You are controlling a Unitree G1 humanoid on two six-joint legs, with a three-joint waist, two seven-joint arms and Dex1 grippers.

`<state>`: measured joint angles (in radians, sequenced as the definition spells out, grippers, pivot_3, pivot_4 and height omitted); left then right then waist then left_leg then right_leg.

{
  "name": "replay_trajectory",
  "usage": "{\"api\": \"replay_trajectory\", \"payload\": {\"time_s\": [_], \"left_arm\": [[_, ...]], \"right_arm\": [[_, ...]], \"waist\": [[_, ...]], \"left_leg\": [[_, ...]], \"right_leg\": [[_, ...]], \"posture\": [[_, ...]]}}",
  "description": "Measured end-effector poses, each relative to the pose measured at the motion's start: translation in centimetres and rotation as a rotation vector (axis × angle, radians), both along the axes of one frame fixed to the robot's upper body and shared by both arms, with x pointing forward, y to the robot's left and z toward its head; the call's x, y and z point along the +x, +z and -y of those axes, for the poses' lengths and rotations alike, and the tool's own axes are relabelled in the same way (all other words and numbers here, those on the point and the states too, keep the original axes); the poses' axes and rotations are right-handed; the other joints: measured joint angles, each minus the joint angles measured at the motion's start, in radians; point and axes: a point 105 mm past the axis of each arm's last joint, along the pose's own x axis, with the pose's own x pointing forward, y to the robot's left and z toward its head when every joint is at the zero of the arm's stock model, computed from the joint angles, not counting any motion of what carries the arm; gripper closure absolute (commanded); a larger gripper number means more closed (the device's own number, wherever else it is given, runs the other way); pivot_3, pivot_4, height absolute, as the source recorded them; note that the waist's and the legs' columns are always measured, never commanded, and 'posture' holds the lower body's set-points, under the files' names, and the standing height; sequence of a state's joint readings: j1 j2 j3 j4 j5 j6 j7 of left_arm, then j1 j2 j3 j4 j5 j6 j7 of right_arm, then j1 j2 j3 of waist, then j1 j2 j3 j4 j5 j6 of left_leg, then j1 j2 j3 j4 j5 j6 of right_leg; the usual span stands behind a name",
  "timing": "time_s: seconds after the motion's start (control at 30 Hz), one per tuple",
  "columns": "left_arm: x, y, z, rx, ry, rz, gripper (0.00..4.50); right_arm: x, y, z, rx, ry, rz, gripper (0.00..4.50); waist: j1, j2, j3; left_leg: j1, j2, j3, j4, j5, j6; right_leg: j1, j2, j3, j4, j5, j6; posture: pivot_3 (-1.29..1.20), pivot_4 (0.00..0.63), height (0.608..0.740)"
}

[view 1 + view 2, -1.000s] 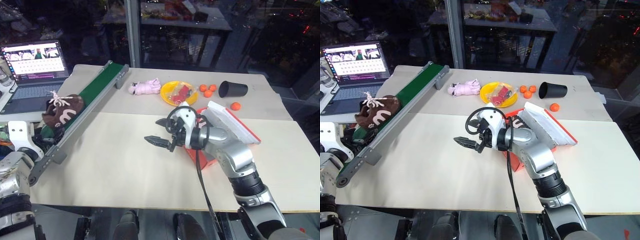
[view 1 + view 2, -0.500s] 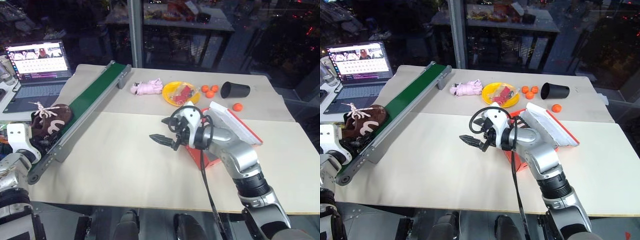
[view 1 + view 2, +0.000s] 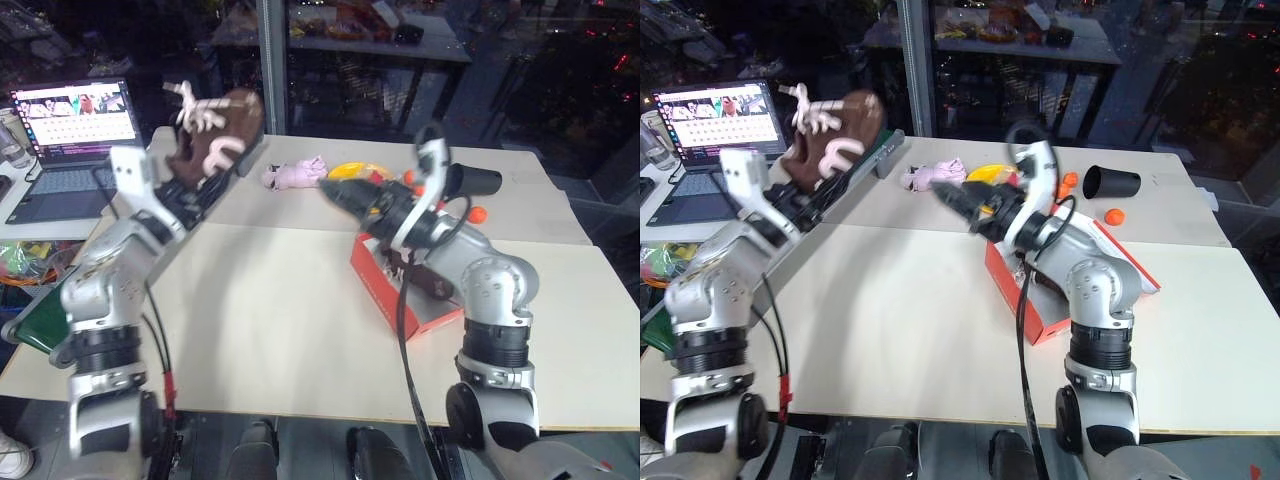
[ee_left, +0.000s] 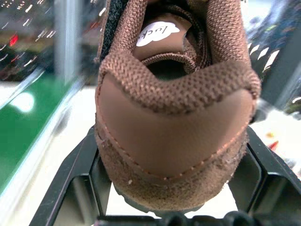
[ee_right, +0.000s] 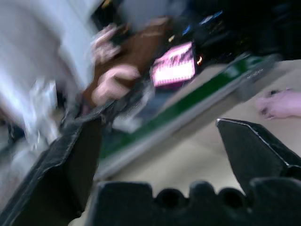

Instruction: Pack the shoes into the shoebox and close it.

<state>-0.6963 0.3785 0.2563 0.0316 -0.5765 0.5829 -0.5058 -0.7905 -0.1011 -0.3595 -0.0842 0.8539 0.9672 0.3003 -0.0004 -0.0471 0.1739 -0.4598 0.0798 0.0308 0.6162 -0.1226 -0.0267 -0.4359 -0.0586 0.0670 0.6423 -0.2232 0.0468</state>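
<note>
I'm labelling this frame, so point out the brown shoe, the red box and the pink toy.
Brown shoe [image 3: 215, 140], left eye view, its side.
Red box [image 3: 385, 290], left eye view, its near wall.
Pink toy [image 3: 930, 177], right eye view, its body.

Both arms raised, right fingers [image 5: 254, 146] apart

A white insole label [image 4: 159, 32] in the shoe [image 4: 174, 113] reads "luck" (partly hidden).
</note>
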Motion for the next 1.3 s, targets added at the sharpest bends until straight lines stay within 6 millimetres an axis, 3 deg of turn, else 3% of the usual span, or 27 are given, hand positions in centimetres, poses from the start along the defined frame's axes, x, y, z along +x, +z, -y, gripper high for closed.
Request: {"api": "replay_trajectory", "payload": {"time_s": [0.07, 0.17, 0.4, 0.43, 0.53, 0.67, 0.73, 0.83, 0.97, 1.07, 1.17, 1.3], "left_arm": [[-0.4, -0.6, 3.6, -0.003, -0.117, -0.031, 1.67], [-0.9, -1.6, 7.3, 0.005, -0.237, -0.078, 1.67], [-1.6, -1.5, 9.4, 0.011, -0.331, -0.071, 1.67], [-1.7, -1.6, 9.8, 0.015, -0.346, -0.075, 1.67], [-1.9, -1.9, 10.3, 0.023, -0.366, -0.089, 1.67], [-1.9, -2.1, 10.4, 0.029, -0.371, -0.094, 1.67], [-1.9, -2.1, 10.4, 0.030, -0.370, -0.101, 0.76], [-1.9, -2.1, 10.1, 0.007, -0.371, -0.112, 0.00], [-1.5, -1.4, 7.4, -0.021, -0.313, -0.108, 0.00], [-1.1, -2.4, 4.6, 0.028, -0.230, -0.142, 0.00], [-1.1, -4.0, 2.3, 0.055, -0.162, -0.198, 0.00], [-1.3, -4.8, 1.6, 0.069, -0.143, -0.218, 0.00]], "right_arm": [[0.2, 0.3, 0.3, 0.030, -0.008, -0.030, 0.00], [0.2, 0.0, 0.0, 0.037, -0.002, -0.065, 0.00], [0.4, 0.0, 0.4, 0.074, -0.027, -0.102, 0.00], [0.4, 0.1, 0.5, 0.079, -0.034, -0.105, 0.52], [0.5, 0.0, 0.6, 0.090, -0.047, -0.115, 1.34], [0.7, -0.3, 0.8, 0.090, -0.069, -0.128, 2.65], [0.7, -0.3, 0.7, 0.083, -0.075, -0.128, 3.29], [0.9, 0.3, 1.5, 0.080, -0.115, -0.107, 4.00], [1.7, 2.1, 4.4, -0.022, -0.238, -0.022, 4.06], [2.1, 2.6, 7.1, -0.255, -0.328, 0.059, 4.06], [2.3, 1.9, 9.6, -0.538, -0.366, 0.089, 4.06], [1.8, -0.8, 10.8, -0.826, -0.269, 0.070, 4.06]], "waist": [[-0.003, 0.000, 0.000], [-0.025, 0.000, 0.000], [-0.044, 0.001, 0.000], [-0.043, 0.001, 0.000], [-0.043, 0.001, 0.000], [-0.043, 0.001, 0.000], [-0.044, 0.001, 0.000], [-0.043, 0.001, 0.001], [-0.043, 0.002, 0.001], [-0.043, 0.003, 0.001], [-0.042, 0.003, 0.002], [-0.039, 0.003, 0.002]], "left_leg": [[0.000, -0.001, 0.000, 0.000, 0.000, 0.000], [0.000, 0.000, -0.001, 0.000, 0.000, 0.000], [0.000, -0.001, -0.002, 0.000, 0.000, 0.001], [0.000, -0.001, -0.002, 0.000, 0.000, 0.001], [0.000, -0.001, -0.002, 0.000, 0.000, 0.001], [0.000, -0.001, -0.002, 0.000, 0.000, 0.001], [0.000, -0.001, -0.002, 0.000, 0.000, 0.001], [0.000, -0.001, -0.002, 0.000, 0.000, 0.001], [0.000, -0.001, -0.002, 0.000, 0.000, 0.001], [0.000, -0.001, -0.002, -0.001, 0.000, 0.001], [0.000, -0.002, -0.002, -0.002, 0.000, 0.001], [0.000, -0.002, -0.002, -0.001, 0.000, 0.000]], "right_leg": [[0.000, 0.000, 0.000, 0.000, 0.000, 0.000], [-0.001, 0.001, 0.002, 0.001, 0.000, 0.000], [-0.001, 0.001, 0.002, 0.002, 0.000, 0.001], [-0.001, 0.001, 0.002, 0.002, 0.000, 0.001], [-0.001, 0.001, 0.002, 0.002, -0.001, 0.001], [-0.001, 0.001, 0.002, 0.002, -0.001, 0.001], [-0.001, 0.001, 0.002, 0.002, -0.001, 0.001], [-0.001, 0.001, 0.002, 0.001, -0.001, 0.001], [-0.001, 0.001, 0.002, 0.001, -0.001, 0.001], [-0.001, 0.001, 0.002, 0.000, -0.001, 0.001], [-0.001, 0.001, 0.002, -0.001, -0.001, 0.001], [-0.001, 0.000, 0.002, -0.001, -0.001, 0.001]], "posture": [[0.00, 0.150, 0.736], [0.00, 0.150, 0.736], [0.00, 0.150, 0.736], [0.00, 0.150, 0.736], [0.00, 0.150, 0.736], [0.00, 0.150, 0.736], [0.00, 0.150, 0.736], [0.00, 0.150, 0.736], [0.00, 0.150, 0.736], [0.00, 0.150, 0.736], [0.00, 0.150, 0.736], [0.00, 0.150, 0.736]]}}
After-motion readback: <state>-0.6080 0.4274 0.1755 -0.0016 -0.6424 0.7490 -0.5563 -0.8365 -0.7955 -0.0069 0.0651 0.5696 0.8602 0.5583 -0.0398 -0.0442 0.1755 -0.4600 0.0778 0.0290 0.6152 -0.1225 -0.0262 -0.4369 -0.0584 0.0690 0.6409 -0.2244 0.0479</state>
